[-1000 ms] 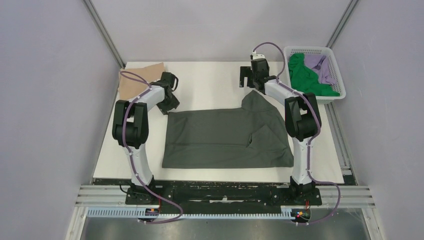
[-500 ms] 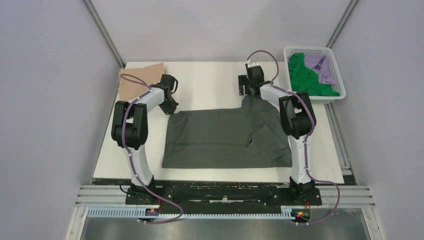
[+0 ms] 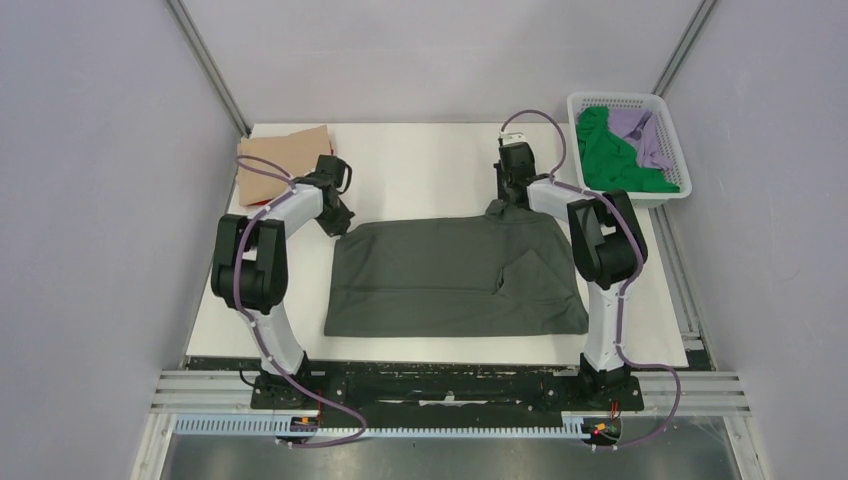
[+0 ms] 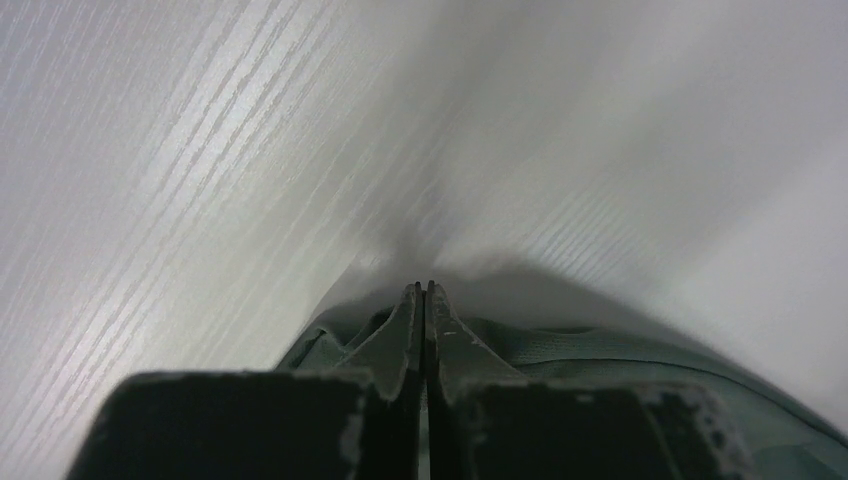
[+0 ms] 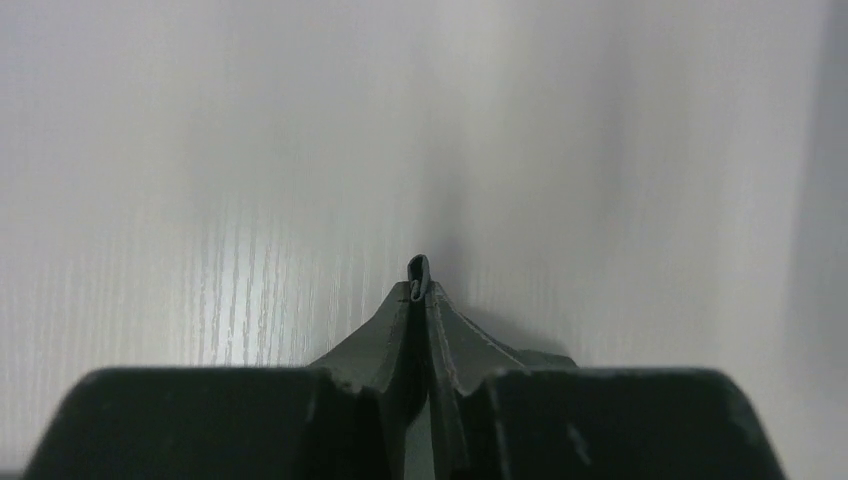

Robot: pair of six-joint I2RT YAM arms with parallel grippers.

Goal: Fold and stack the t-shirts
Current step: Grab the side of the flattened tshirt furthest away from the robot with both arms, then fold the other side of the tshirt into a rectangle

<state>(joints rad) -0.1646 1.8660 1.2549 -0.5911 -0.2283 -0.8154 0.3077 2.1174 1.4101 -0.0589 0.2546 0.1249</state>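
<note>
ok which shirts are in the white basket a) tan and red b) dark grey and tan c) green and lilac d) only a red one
c: the basket at the far right holds a green shirt and a lilac shirt, while the tan shirt lies far left and the dark grey shirt is spread mid-table.

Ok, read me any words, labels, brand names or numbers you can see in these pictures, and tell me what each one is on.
No text can be read in any view. The dark grey cloth t-shirt, the tan cloth t-shirt, the white plastic lattice basket and the white table show no print, label, logo or number.
</note>
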